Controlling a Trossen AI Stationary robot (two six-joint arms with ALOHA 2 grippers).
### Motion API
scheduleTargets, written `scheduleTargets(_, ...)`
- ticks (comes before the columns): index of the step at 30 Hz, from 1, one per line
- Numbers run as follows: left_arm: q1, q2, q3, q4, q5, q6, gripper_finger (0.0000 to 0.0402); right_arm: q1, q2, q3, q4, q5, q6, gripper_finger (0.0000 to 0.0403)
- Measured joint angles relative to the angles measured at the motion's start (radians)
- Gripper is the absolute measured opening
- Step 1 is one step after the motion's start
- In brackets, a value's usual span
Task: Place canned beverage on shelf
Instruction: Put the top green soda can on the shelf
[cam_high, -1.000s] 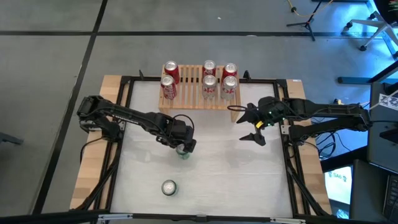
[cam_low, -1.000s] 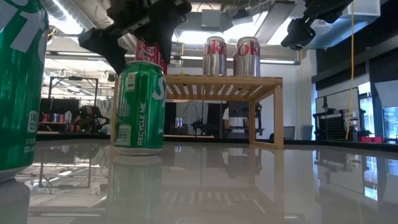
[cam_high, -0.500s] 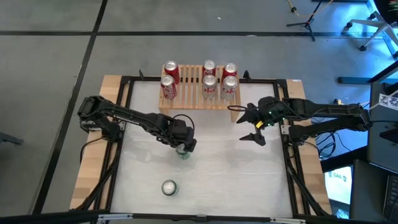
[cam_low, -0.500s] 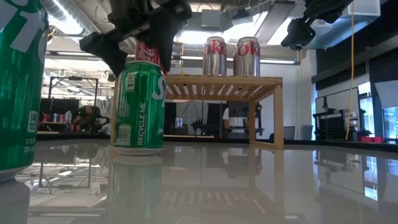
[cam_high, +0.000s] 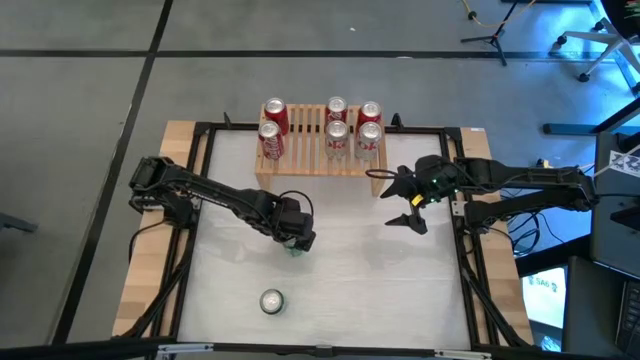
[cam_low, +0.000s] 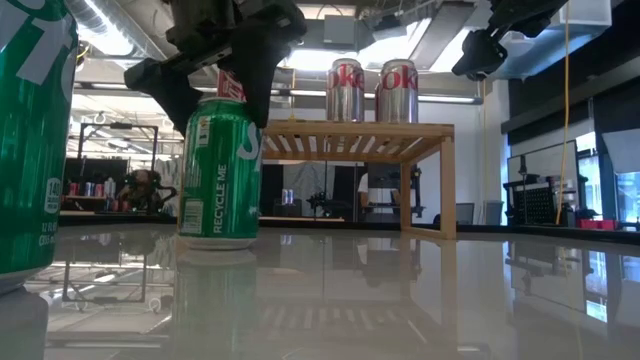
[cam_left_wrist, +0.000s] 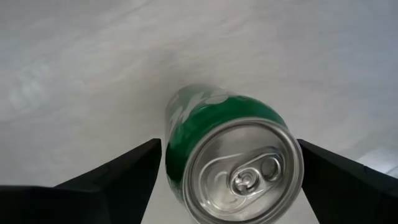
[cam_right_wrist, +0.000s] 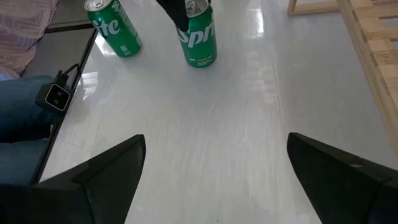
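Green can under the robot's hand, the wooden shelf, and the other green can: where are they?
green can (cam_low: 220, 170), low view, its printed side
shelf (cam_high: 312, 165), high view, its front slats
other green can (cam_high: 271, 301), high view, its top

A robotics lab: exposed ceiling ducts (cam_low: 400, 25), tripod stands (cam_high: 490, 35), framed test table (cam_high: 330, 270).

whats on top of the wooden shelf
Six cans stand on the shelf: two red cans at its left end, four cans toward the right. Under the slats, nothing is visible.
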Motion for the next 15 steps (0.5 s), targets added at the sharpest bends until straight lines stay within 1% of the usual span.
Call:
scheduleTargets(3, -0.002, 0.0, 0.0, 0.0, 0.0, 0.022, 0.0335, 0.0, 0.0, 0.0, 0.0, 0.0, 0.0, 0.0386)
scheduleTargets(10, -0.004, 0.0, 0.0, 0.0, 0.007, 0.023, 0.0295, 0.0, 0.0, 0.0, 0.0, 0.0, 0.0, 0.0386)
scheduleTargets(13, -0.004, 0.0, 0.0, 0.0, 0.009, 0.025, 0.0289, 0.0, 0.0, 0.0, 0.0, 0.0, 0.0, 0.0386)
scheduleTargets(15, -0.004, 0.0, 0.0, 0.001, 0.012, 0.057, 0.0288, 0.0, 0.0, 0.0, 0.0, 0.0, 0.0, 0.0386)
